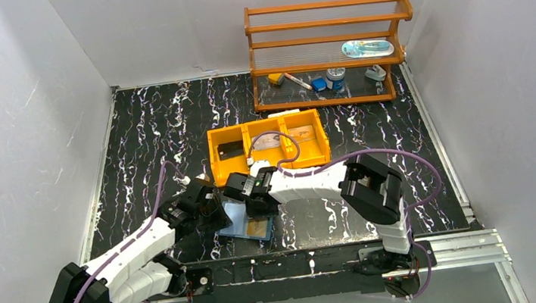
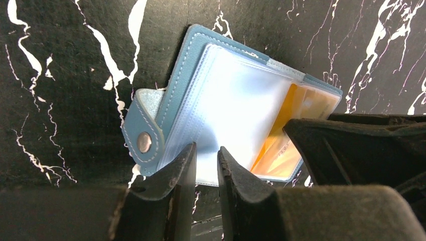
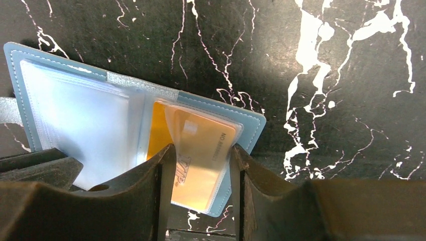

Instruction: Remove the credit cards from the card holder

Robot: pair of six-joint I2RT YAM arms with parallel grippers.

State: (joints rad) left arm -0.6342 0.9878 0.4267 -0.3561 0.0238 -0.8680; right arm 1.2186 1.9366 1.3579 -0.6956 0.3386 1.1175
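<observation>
The blue card holder (image 1: 236,220) lies open on the black marbled table between both grippers. Its left leaf (image 2: 236,95) shows pale, cloudy sleeves, with the snap tab (image 2: 144,142) beside it. An orange credit card (image 3: 206,145) sits in a sleeve on the right leaf and also shows as the orange card (image 2: 296,120) in the left wrist view. My left gripper (image 2: 206,153) has only a narrow gap, its tips over the near edge of the left leaf. My right gripper (image 3: 201,150) stands open, one fingertip at each side of the orange card. Other cards are hidden.
An orange three-compartment tray (image 1: 262,125) stands just behind the grippers, with a purple cable looping over it. A wooden shelf (image 1: 328,38) with small items stands at the back right. The right gripper's body (image 2: 361,145) crowds the wallet's right side.
</observation>
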